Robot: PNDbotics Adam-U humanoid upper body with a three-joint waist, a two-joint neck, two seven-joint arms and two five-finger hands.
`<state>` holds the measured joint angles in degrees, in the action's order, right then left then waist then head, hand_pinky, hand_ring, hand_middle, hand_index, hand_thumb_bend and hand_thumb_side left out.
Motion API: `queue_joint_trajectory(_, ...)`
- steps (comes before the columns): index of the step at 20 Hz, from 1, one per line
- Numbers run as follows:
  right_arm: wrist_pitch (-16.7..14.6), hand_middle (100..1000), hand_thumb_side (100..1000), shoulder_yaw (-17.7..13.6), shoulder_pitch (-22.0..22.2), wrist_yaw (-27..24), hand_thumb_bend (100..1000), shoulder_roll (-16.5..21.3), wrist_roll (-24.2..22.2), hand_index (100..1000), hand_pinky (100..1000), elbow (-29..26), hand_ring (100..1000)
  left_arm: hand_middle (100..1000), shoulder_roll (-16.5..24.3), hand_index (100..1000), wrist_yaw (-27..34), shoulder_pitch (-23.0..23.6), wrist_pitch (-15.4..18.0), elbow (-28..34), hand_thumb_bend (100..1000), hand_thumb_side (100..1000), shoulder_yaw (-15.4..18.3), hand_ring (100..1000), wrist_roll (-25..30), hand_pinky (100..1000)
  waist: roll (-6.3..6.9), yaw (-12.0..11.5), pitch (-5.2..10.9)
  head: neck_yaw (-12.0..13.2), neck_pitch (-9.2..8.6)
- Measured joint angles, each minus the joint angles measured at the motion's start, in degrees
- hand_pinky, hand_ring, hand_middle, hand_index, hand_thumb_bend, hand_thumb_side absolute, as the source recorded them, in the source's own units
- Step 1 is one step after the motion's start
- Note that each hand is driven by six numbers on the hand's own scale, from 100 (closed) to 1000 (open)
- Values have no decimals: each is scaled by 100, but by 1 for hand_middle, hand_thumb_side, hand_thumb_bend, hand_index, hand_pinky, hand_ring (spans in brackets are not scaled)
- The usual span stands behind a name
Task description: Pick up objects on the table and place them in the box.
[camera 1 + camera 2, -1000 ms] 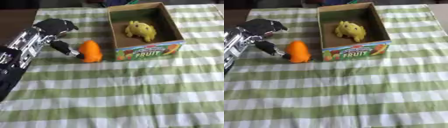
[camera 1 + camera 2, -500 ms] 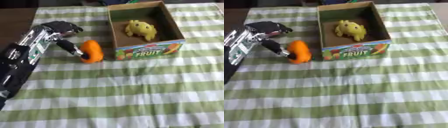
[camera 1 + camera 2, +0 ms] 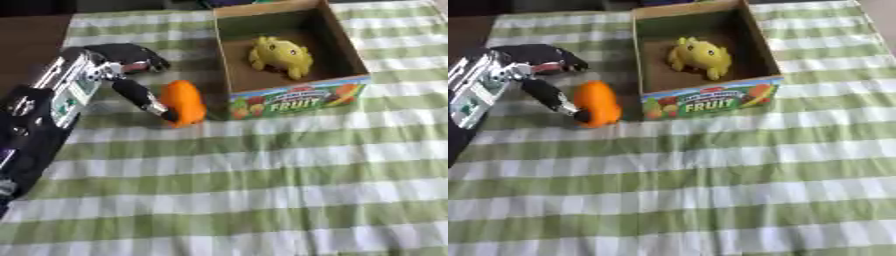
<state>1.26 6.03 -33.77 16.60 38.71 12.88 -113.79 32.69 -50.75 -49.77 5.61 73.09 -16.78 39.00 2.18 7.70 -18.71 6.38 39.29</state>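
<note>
Green-and-white checked cloth (image 3: 262, 200) covers the table; the near half has nothing on it. Left arm comes in from the lower left edge, black with silver housing, running up toward the middle left.

Left hand (image 3: 118, 65) sits mid-left, just left of the orange object (image 3: 182, 102). Thumb extends down and right, tip touching the orange object's lower left side. Fingers (image 3: 140, 52) are spread above and behind it, bent over slightly, apart from its surface as far as I can tell. So hand is open wide, contact at thumb only, no closed hold on anything.

Orange object is rounded, upright on the cloth, just beside the box's left front corner, outside it.

Cardboard box (image 3: 293, 97) farther back and right, open top, "FRUIT" print on the front wall. Yellow toy (image 3: 280, 55) lies inside on the box floor, toward the back.

Right hand shows in neither view.
</note>
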Motion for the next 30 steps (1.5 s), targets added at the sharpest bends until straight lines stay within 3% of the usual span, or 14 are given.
queue_joint_trajectory(4, 17, 776, 1000, 0, 4, 1, 100, -1, 15, 854, 739, 0, 852, 846, 1, 895, 375, 3, 101, 124, 762, 765, -30, 812, 64, 625, 18, 0, -2, -1, 0)
queue_joint_trajectory(13, 49, 773, 1000, -1, 5, 1, 100, -9, 52, 853, 737, 0, 850, 824, 1, 876, 815, 35, 127, 284, 674, 757, -95, 791, 182, 612, 18, -4, -35, -1, 4)
queue_joint_trajectory(19, 52, 772, 1000, -7, 5, 1, 100, -15, 102, 851, 737, 0, 849, 774, 1, 874, 1060, 56, 82, 309, 537, 721, -113, 769, 324, 584, 17, 1, -59, 1, 4)
queue_joint_trajectory(26, 32, 768, 1000, -34, 8, -1, 100, -16, 132, 850, 736, 0, 848, 774, 2, 867, 433, 60, -31, 271, 514, 697, -111, 773, 518, 567, 17, 1, -70, 2, 4)
queue_joint_trajectory(30, 14, 767, 1000, -35, 8, -10, 100, -19, 151, 849, 736, 0, 845, 766, 2, 863, 150, 43, 35, 270, 268, 559, -108, 765, 592, 560, 16, 1, -70, 6, 4)
